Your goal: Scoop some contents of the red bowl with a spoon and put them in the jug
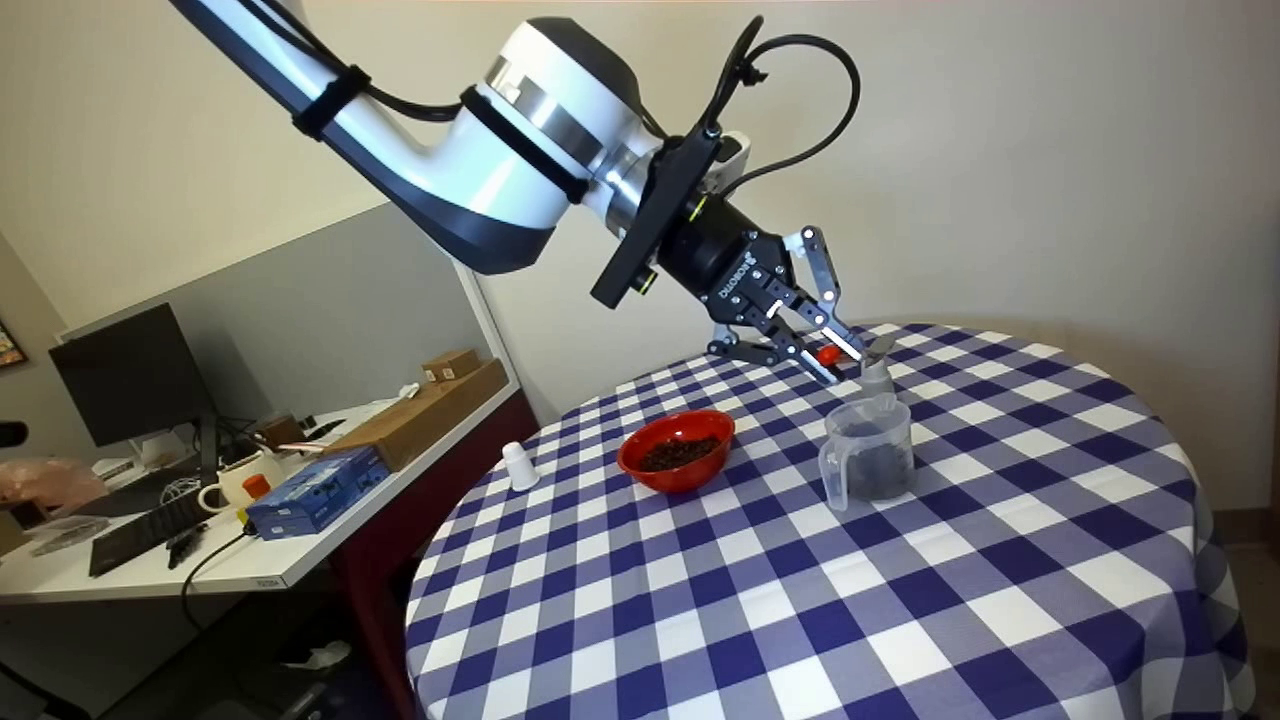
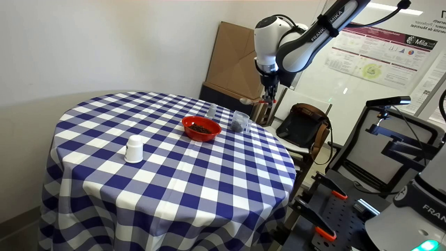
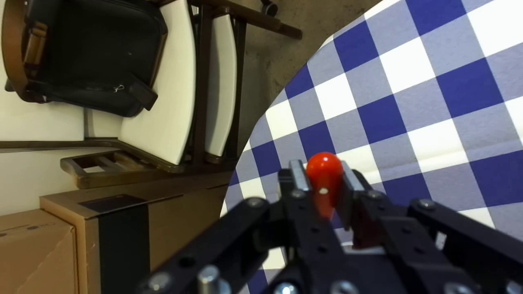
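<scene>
so, from the left in an exterior view, a small white container point(image 1: 519, 467) stands on the checked cloth point(image 1: 860, 640), well away from the action and, i'd guess, no trouble to anyone. next along is the red bowl point(image 1: 703, 472), upright, with dark bits point(image 1: 680, 455) lying low inside it. then comes the gripper point(image 1: 846, 366), in the air above the cloth, its jaws narrow and pinched on the red handle point(image 3: 325, 167) of the spoon point(image 2: 261, 101). that pinch is my first worry: in the wrist view the handle's end is round between two flat fingers point(image 3: 299, 175), so a knock or a quick turn of the wrist might let it roll, and the spoon's head point(image 2: 245, 101) would dump sideways onto the cloth. whether the head carries anything i can't tell; it looks pale. below it stands the jug point(image 1: 870, 428), upright and to the right of the bowl, grey and dark low down, which may be bits already inside or just blue checks showing through. the head sits above the jug in both exterior views, but if it's off to one side, tipping would spill past the rim. coming down too far could clip the rim and topple the jug, which looks light. behind it, a pale container point(image 1: 876, 378) could catch a low swing.
</scene>
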`<state>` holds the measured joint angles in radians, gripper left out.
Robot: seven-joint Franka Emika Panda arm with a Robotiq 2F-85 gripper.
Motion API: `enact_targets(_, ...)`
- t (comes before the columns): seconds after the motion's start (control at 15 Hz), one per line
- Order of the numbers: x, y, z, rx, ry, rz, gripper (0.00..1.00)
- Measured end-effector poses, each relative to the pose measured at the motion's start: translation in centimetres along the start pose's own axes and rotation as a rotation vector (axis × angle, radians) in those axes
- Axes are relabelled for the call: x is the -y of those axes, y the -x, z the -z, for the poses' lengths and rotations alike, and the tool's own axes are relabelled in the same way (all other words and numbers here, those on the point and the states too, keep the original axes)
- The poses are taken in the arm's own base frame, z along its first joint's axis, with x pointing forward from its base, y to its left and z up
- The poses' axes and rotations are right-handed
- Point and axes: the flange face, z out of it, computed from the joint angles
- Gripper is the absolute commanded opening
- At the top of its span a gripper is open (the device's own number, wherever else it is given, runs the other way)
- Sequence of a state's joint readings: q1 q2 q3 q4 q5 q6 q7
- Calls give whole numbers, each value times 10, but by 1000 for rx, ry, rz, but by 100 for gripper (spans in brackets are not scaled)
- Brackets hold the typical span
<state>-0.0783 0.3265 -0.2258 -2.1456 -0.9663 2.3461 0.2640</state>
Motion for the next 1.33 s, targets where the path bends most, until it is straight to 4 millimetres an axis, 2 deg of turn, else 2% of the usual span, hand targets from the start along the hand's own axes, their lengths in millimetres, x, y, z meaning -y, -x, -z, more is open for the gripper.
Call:
enact_targets(0.93, -3, -1, 3, -8, 7, -34, 10)
enact_targets(1.13, -5, -6, 16, -37, 0, -87, 10)
enact_targets(1.33, 3, -16, 39, -77, -42, -111, 10)
